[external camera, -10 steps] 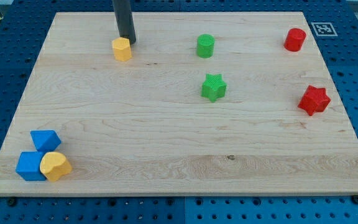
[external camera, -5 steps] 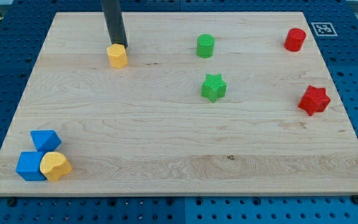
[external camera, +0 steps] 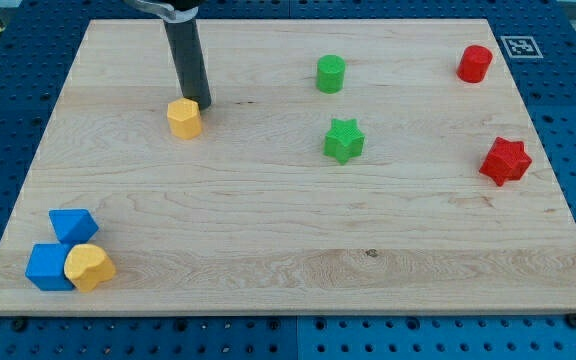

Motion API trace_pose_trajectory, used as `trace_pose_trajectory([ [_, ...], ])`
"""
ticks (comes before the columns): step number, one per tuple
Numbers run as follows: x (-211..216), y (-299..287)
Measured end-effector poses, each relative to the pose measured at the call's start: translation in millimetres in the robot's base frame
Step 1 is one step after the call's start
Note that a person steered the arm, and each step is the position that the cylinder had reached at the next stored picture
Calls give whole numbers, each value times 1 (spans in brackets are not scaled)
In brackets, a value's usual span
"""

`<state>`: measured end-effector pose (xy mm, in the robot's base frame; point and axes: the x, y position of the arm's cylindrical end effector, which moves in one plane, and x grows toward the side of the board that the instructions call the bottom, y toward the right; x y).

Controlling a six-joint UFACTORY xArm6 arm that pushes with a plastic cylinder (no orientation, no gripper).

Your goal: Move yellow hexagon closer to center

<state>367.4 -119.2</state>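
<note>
So my tip point(external camera: 197, 103) is touching the top-right edge of the yellow hexagon point(external camera: 184, 118), which sits upper left on the wooden board point(external camera: 288, 230). It's squat with no real long axis, flat face up. No fingers here, just a rod. Only marking: a black-and-white tag point(external camera: 521, 46) at the view's top right, with no readable text.
</note>
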Motion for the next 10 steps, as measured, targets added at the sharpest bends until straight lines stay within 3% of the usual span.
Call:
trace_pose_trajectory([
  [3, 20, 0],
  [6, 14, -41],
  [10, 62, -41],
])
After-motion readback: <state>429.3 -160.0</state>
